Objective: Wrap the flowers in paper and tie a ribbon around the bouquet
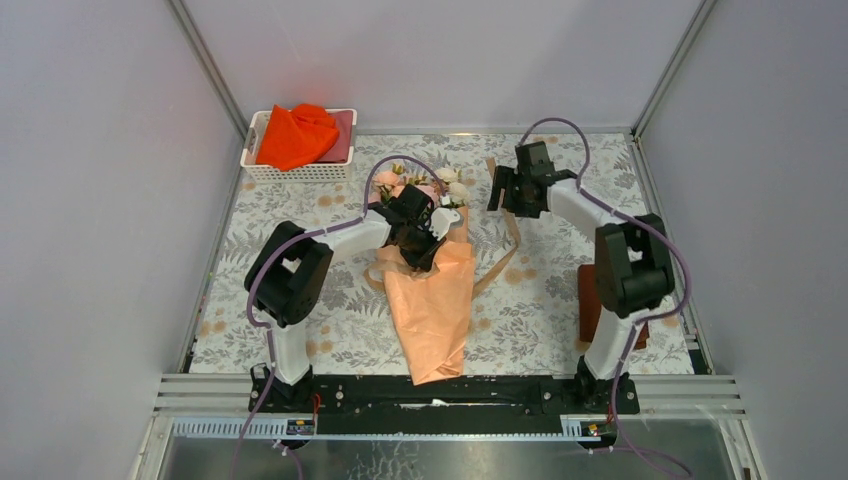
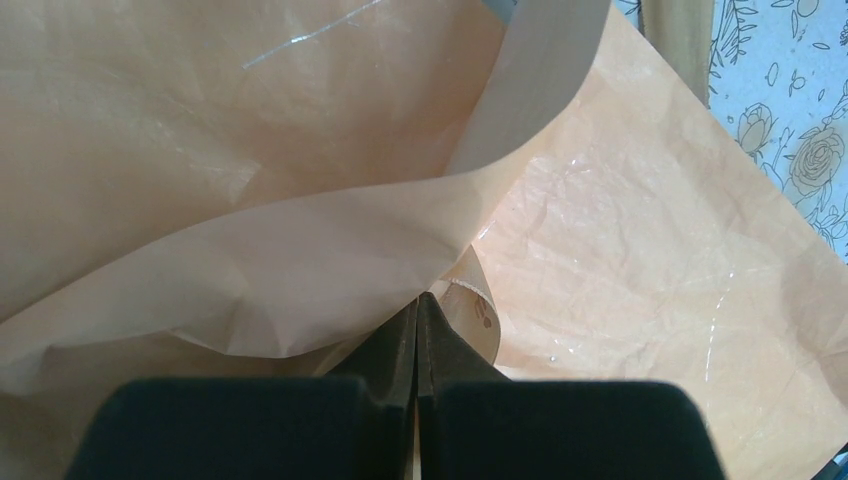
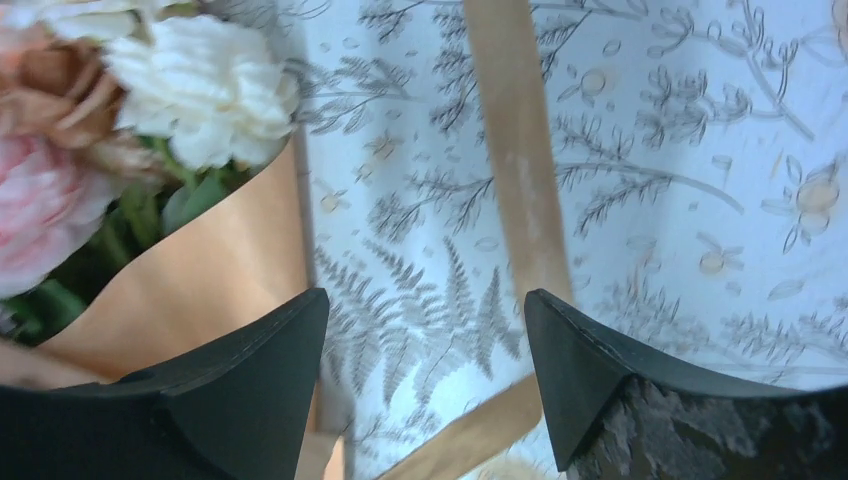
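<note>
Right end effector (image 3: 426,296) spread, ribbon (image 3: 515,150) beneath

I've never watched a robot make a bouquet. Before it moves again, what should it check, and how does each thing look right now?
1. The paper is wrapped around the flowers: ok. The bouquet is a cone with blooms out the top.
2. The left gripper is shut at the paper: ok. Whether it pinches a fold: cannot tell.
3. The right gripper is open and empty: ok.
4. The ribbon is under the right gripper: ok. It lies flat on the mat between the jaws.
5. The ribbon is tied around the bouquet: not ok. It runs under it, with the right end loose.
</note>
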`<action>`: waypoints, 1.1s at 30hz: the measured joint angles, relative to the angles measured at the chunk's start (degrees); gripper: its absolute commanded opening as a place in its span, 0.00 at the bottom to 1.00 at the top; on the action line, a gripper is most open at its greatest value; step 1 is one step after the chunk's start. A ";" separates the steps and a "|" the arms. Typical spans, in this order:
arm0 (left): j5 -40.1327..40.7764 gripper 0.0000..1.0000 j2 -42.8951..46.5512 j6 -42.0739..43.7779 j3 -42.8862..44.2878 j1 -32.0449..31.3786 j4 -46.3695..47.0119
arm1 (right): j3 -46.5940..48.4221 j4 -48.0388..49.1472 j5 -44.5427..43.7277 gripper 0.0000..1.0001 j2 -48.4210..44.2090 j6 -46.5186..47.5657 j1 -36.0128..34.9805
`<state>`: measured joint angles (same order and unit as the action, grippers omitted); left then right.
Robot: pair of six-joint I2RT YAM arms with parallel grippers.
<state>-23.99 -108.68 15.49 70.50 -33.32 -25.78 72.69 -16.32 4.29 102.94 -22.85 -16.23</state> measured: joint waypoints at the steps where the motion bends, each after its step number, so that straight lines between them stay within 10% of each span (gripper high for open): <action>1: 0.00 0.00 0.00 -0.07 0.00 0.00 0.07 | 2.73 -1.18 -0.90 0.80 2.58 1.33 -0.09; 7: 0.04 0.00 0.00 -0.17 0.00 0.00 0.09 | 9.88 -8.22 -4.28 0.71 13.97 6.21 -0.37; 13: 0.04 0.00 0.00 -0.39 0.00 0.00 0.15 | 11.96 -10.64 -8.50 0.00 16.02 9.01 -0.57; 26: 0.04 0.00 0.00 -0.55 0.46 0.00 0.44 | -11.65 -9.84 -0.26 0.00 -10.27 9.84 -2.73; 33: 0.02 0.00 0.00 -0.44 0.90 0.04 0.63 | -25.40 12.15 20.22 0.00 -31.56 2.45 -18.47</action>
<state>-23.97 -108.68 15.05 71.40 -33.28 -25.15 47.29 -4.16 24.51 71.37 -20.40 -34.70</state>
